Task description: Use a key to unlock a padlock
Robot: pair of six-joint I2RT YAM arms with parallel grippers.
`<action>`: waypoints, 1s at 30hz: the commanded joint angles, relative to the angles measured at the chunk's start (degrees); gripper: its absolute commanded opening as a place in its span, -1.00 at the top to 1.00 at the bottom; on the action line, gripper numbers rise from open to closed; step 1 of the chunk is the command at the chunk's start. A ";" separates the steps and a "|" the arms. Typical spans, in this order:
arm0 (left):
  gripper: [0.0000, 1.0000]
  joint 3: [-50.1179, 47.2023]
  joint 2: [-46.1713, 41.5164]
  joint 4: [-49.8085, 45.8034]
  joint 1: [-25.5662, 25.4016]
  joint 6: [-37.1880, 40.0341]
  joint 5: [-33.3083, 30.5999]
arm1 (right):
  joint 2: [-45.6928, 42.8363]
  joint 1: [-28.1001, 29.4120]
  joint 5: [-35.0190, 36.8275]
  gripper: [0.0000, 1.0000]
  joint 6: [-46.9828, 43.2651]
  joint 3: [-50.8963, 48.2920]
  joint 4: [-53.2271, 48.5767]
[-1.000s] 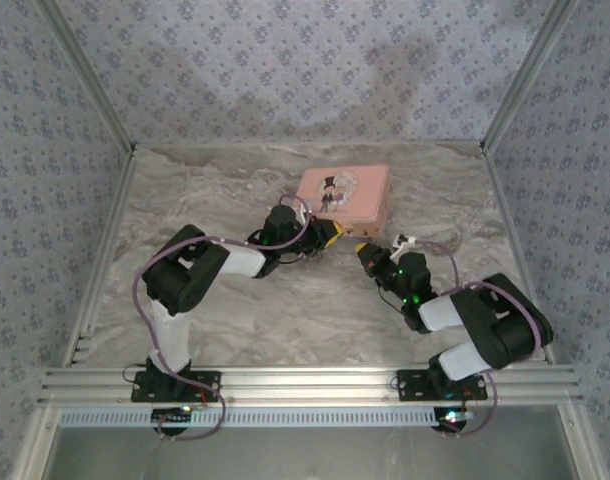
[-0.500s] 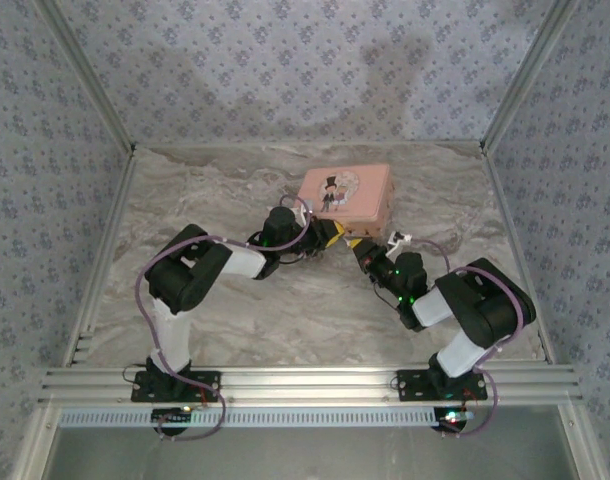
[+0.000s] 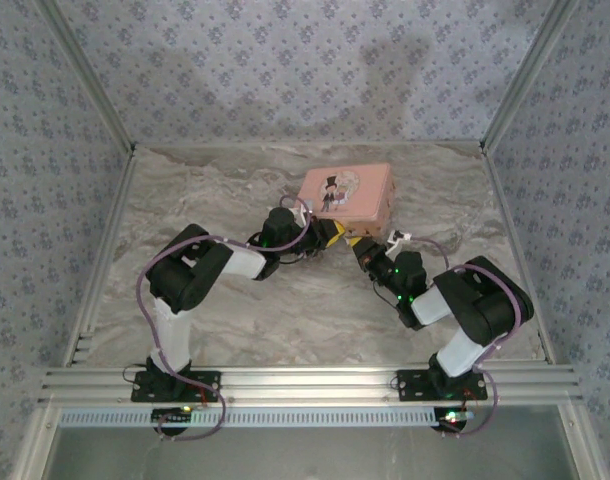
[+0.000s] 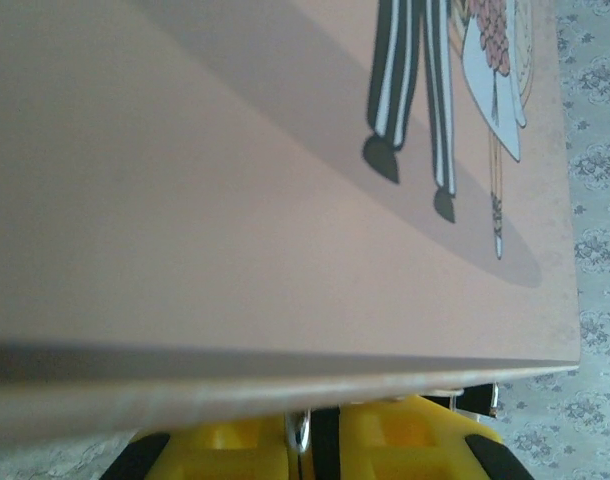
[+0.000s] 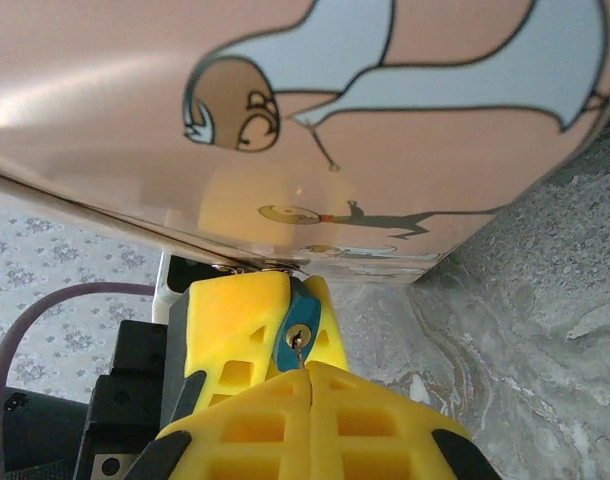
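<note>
A pink box (image 3: 345,193) stands just behind. Left gripper (image 4: 317,432), raised, clamps the padlock (image 5: 303,322); right gripper (image 5: 310,380) faces it, pinching the key (image 5: 298,352) in the keyhole.

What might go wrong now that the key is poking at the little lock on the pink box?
The key shows as a thin sliver between the right gripper and the padlock; a crooked twist might bend it or slip it out. The left gripper holds the padlock close by the edge of the pink box, so a hard turn might tug the box along.
</note>
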 commanded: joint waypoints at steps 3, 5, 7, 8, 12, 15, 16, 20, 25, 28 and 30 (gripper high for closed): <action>0.99 -0.61 1.46 0.69 -0.32 -3.37 3.21 | 0.36 -0.20 -0.12 1.00 0.09 1.35 1.87; 0.99 -0.43 1.57 0.84 -0.39 -3.40 3.40 | 0.71 -0.28 -0.28 1.00 0.25 1.49 1.87; 0.99 -0.43 1.69 1.14 -0.46 -3.61 3.65 | 0.99 -0.16 -0.63 1.00 0.28 2.00 1.87; 0.99 -0.50 1.74 1.39 -0.46 -3.66 3.72 | 1.01 -0.09 -0.64 1.00 0.28 2.14 1.85; 0.99 -0.67 1.74 2.12 -0.55 -3.57 4.24 | 0.85 -0.29 -0.80 1.00 1.47 2.58 1.83; 0.99 -0.77 1.91 2.79 -0.53 -3.83 4.38 | 0.97 -0.30 -0.88 1.00 2.94 2.82 1.87; 0.99 -0.80 1.99 2.99 -0.55 -3.92 4.35 | 0.79 -0.29 -0.58 1.00 3.44 2.73 1.84; 0.99 -0.77 2.24 4.22 -0.59 -4.33 4.14 | 1.74 -0.31 -0.99 1.00 6.57 3.23 1.84; 1.00 -0.69 2.71 5.54 -0.72 -4.80 3.92 | 3.41 0.17 -0.95 1.00 8.98 3.29 1.87; 1.00 -0.69 2.78 6.36 -0.75 -4.81 4.09 | 3.87 0.30 0.13 1.00 11.79 3.25 1.85; 1.00 -0.68 2.70 6.46 -0.73 -4.89 4.17 | 3.43 0.20 0.66 1.00 12.57 3.40 1.83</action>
